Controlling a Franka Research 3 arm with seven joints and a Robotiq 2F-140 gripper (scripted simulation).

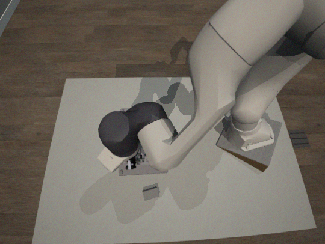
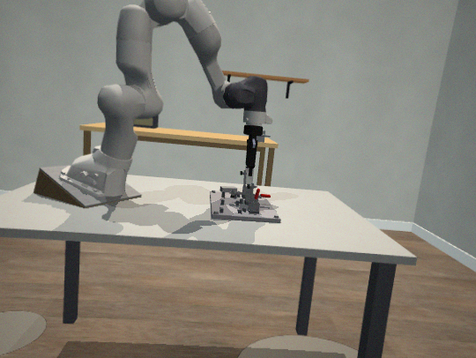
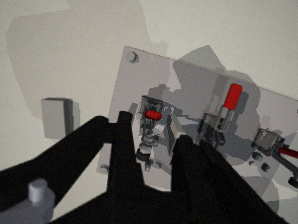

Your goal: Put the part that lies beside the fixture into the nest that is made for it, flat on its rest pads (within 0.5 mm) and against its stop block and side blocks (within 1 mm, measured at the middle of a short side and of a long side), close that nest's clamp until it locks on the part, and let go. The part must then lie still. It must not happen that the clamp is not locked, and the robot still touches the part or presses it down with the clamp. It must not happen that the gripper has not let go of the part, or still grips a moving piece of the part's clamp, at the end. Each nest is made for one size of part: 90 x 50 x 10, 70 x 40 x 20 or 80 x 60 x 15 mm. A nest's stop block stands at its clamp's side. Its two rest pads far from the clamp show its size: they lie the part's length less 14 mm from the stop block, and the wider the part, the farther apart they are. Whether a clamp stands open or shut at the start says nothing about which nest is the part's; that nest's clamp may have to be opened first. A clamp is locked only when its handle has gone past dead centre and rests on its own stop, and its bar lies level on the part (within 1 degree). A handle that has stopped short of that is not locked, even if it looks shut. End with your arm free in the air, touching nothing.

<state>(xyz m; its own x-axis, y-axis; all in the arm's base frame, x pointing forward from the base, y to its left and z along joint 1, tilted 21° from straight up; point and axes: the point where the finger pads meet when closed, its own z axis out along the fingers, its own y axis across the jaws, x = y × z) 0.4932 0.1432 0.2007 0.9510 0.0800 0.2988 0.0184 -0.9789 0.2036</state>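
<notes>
1. Top view: shows the small grey rectangular block part (image 1: 150, 192) lying flat on the pale table top (image 1: 75, 120), apart from the grey metal fixture plate (image 1: 141, 169), off that plate's free short edge, long axis roughly along that edge. Hides most of the plate and the black two-finger gripper (image 1: 132, 162) under the wrist.
2. Exterior view: puts the gripper (image 2: 249, 176) upright over the fixture plate (image 2: 229, 216); gives no sight of the part.
3. Wrist view: finds the gripper (image 3: 154, 129) with fingers apart, straddling an upright red-tipped clamp handle (image 3: 152, 114), seemingly gripping nothing. Places the part (image 3: 54, 117) left of the plate (image 3: 130, 85), beyond the left finger. Shows no part in any visible nest.
</notes>
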